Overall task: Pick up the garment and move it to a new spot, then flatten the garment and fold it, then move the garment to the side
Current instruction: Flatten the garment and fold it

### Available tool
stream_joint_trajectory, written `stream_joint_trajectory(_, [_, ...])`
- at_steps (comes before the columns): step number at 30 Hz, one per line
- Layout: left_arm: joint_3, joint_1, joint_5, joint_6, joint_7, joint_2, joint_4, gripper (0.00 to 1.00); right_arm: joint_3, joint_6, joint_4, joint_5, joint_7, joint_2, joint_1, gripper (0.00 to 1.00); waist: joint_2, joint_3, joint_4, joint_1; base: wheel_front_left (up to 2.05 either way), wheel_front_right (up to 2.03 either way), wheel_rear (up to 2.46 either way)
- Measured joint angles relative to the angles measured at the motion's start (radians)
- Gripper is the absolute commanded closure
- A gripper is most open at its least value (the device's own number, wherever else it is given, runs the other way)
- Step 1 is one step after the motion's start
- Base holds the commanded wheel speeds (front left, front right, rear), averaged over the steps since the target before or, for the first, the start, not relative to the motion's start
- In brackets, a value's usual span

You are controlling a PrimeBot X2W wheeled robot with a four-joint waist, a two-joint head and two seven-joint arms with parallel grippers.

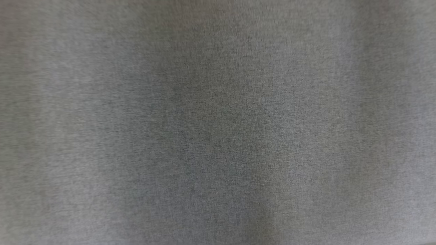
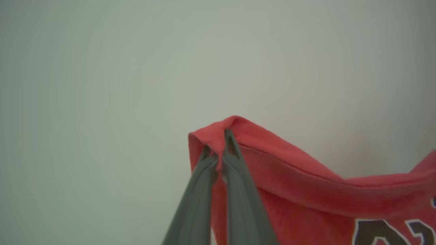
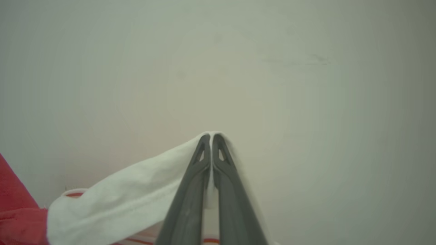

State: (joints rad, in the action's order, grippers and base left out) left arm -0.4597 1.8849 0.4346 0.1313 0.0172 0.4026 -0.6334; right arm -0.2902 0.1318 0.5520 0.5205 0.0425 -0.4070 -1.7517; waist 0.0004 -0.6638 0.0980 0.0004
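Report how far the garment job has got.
Done: the garment is gripped, with the left tool shut on a red edge and the right tool shut on a white part. In hand: holding it, apparently raised, over a pale surface. Left: setting it down, flattening, folding, moving it aside.

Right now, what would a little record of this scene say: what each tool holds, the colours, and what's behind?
garment: red, with a white part and dark lettering
left tool: shut on the garment, at its red top edge
right tool: shut on the white part
behind: plain pale surface
head view: blurred grey weave, cannot tell what
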Motion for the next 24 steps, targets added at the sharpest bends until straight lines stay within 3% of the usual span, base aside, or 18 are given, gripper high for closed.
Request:
stream_joint_trajectory(11, [-0.085, 0.184, 0.046, 0.0, -0.06, -0.021, -0.207, 1.0, -0.06, 0.0, 0.223, -0.026, -0.014, -0.013, -0.273, 1.0, -0.0001, -0.071, 0.033, -0.0004, 0.0, 0.0, 0.0])
stream_joint_trajectory(24, [-0.16, 0.283, 0.082, 0.0, -0.092, -0.048, -0.309, 1.0, -0.119, 0.0, 0.298, -0.036, 0.012, 0.0, -0.363, 1.0, -0.0003, -0.077, 0.04, -0.0004, 0.0, 0.0, 0.0])
